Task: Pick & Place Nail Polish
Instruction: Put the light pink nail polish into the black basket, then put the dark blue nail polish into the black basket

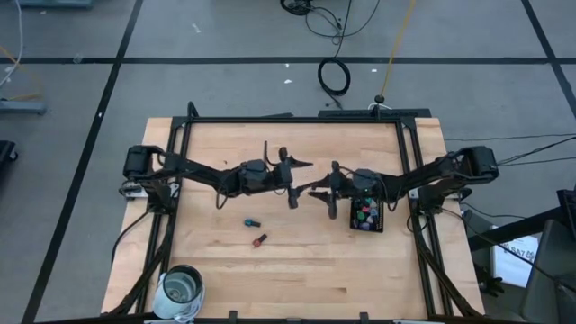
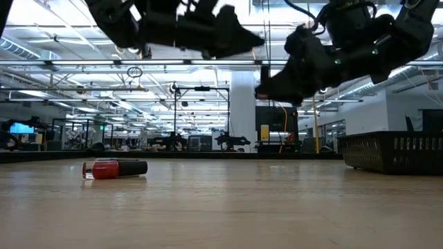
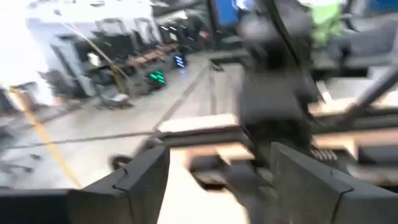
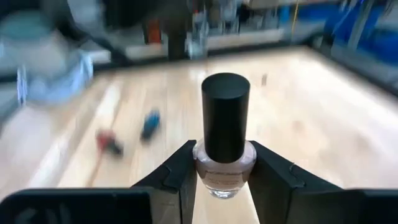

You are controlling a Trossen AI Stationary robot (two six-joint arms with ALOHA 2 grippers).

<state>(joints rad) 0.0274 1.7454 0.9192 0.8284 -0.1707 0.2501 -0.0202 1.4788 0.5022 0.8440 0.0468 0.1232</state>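
Note:
My right gripper (image 4: 224,171) is shut on a pale pink nail polish bottle (image 4: 224,168) with a black cap (image 4: 225,115), above the middle of the table. My left gripper (image 3: 217,165) stands open right beside it (image 1: 302,171), facing the right arm, with nothing between its fingers. A blue bottle (image 1: 251,221) and a red bottle (image 1: 260,240) lie on their sides on the wood. Several more bottles stand in the black tray (image 1: 379,220) under the right arm. My right gripper pinches the pale bottle's glass body (image 4: 205,174) between its two fingers, one on each side. The fingers reach out about level. The bottle stands upright in the hold, cap up above the fingers, lifted clear of the table.
A round glass jar (image 1: 183,290) stands at the table's near left corner. The red bottle (image 2: 114,169) lies in the open near half of the table. The tray's wall (image 2: 394,152) rises at the right.

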